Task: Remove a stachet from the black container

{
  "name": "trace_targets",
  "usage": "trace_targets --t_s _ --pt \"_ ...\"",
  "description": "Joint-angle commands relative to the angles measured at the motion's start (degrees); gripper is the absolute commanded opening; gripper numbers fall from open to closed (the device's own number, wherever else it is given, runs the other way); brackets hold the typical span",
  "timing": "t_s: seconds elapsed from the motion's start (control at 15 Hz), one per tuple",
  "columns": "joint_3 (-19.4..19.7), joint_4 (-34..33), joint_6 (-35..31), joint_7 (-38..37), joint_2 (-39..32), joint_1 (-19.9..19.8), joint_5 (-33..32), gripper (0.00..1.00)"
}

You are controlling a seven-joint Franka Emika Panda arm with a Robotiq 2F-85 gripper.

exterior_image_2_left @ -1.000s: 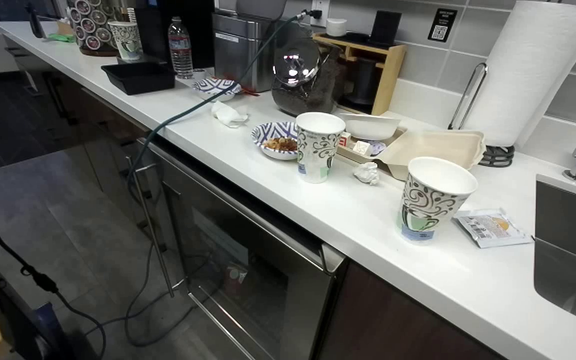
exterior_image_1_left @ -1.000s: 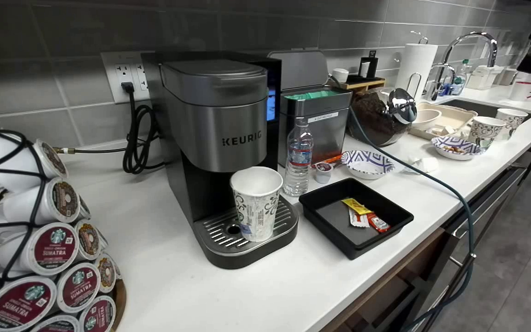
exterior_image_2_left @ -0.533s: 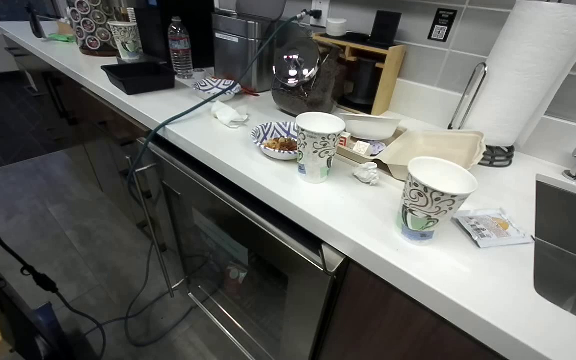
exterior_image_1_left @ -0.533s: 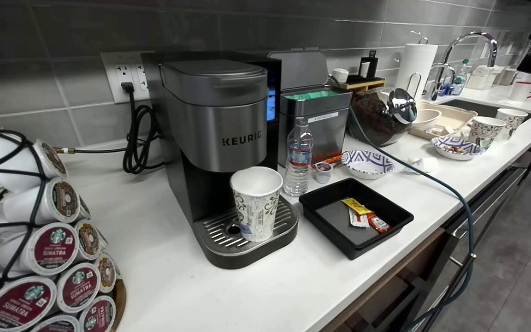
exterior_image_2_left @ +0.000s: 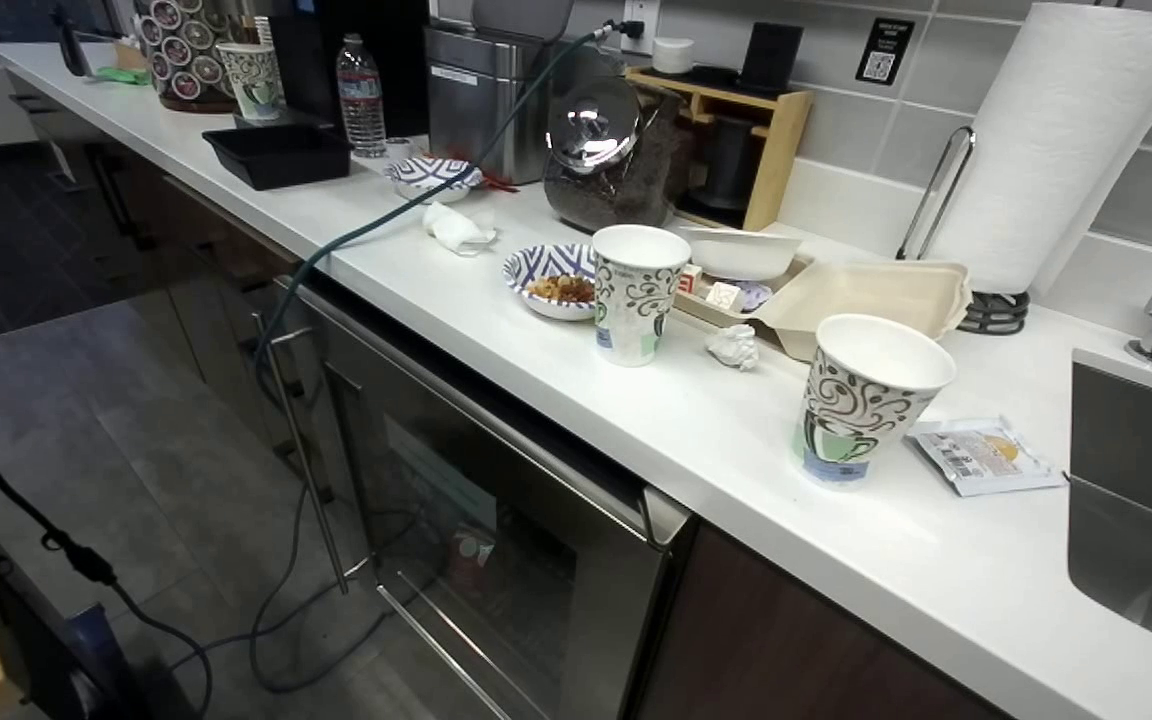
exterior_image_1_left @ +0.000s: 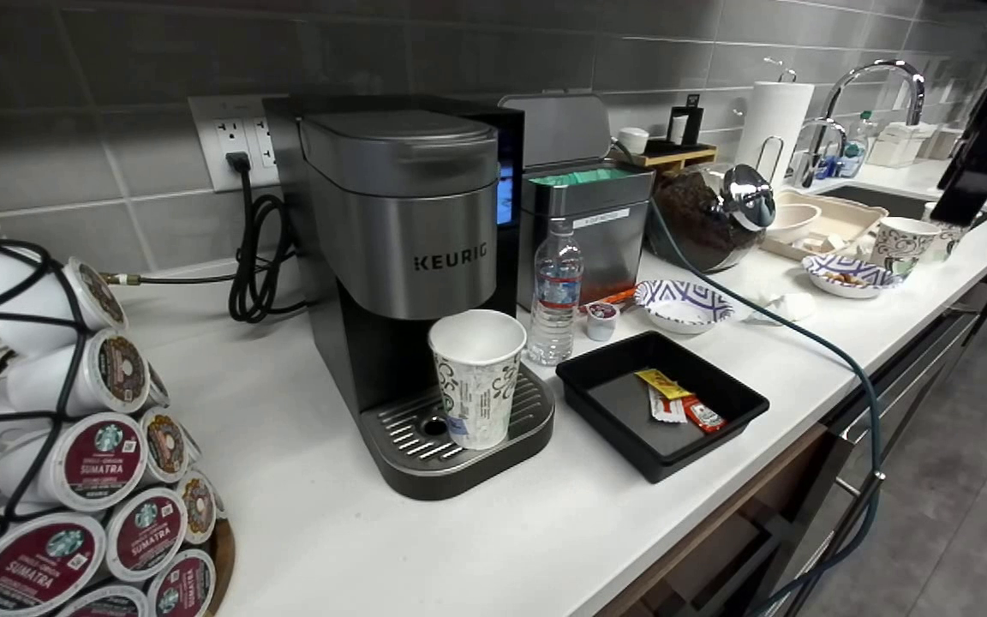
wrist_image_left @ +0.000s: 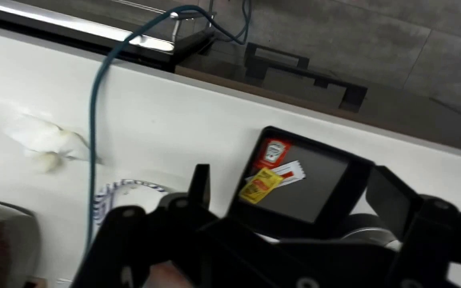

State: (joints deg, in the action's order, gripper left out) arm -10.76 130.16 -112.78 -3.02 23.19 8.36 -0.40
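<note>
The black container [exterior_image_1_left: 618, 416] is a shallow square tray on the white counter; it also shows in an exterior view [exterior_image_2_left: 276, 155] and the wrist view [wrist_image_left: 314, 184]. Three sachets lie in it: a yellow one [exterior_image_1_left: 662, 383] [wrist_image_left: 261, 185] on top of a white one [exterior_image_1_left: 666, 408] [wrist_image_left: 295, 171], and a red one [exterior_image_1_left: 705, 415] [wrist_image_left: 272, 153] beside them. My gripper [wrist_image_left: 295, 186] is open, with nothing between its fingers. In the wrist view the tray lies beyond and between the spread fingers, apart from them. Part of the gripper [exterior_image_1_left: 986, 141] enters an exterior view at the top right.
A coffee machine [exterior_image_1_left: 408, 214] with a paper cup [exterior_image_1_left: 478, 386] and a water bottle [exterior_image_1_left: 555, 300] stand beside the tray. A patterned bowl [exterior_image_1_left: 682, 307] is behind it. A teal hose [exterior_image_1_left: 810, 330] [wrist_image_left: 93, 132] crosses the counter. The counter's front edge runs close to the tray.
In an exterior view, the dark gripper part at the top right has come lower and farther into the picture over the last half second. The tray and sachets have not moved.
</note>
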Motion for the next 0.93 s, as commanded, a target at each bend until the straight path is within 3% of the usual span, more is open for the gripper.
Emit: trace_targets --t_s 0.0,0.07,0.33,0.73,0.87 --pt "-3.6 -1.0 -1.8 1.2 -4.6 3.6 -0.9 1.00" --pt "-2.7 0.0 -0.9 -0.2 -2.0 3.0 -0.4 1.00" --pt "-3.6 -0.7 -1.2 0.1 -4.3 4.0 -0.5 1.00" --pt "-7.7 1.9 -17.9 -9.9 -17.0 3.4 -8.2 1.00" --pt "-8.0 2.4 -24.0 -14.3 -21.7 3.4 -13.8 1.00"
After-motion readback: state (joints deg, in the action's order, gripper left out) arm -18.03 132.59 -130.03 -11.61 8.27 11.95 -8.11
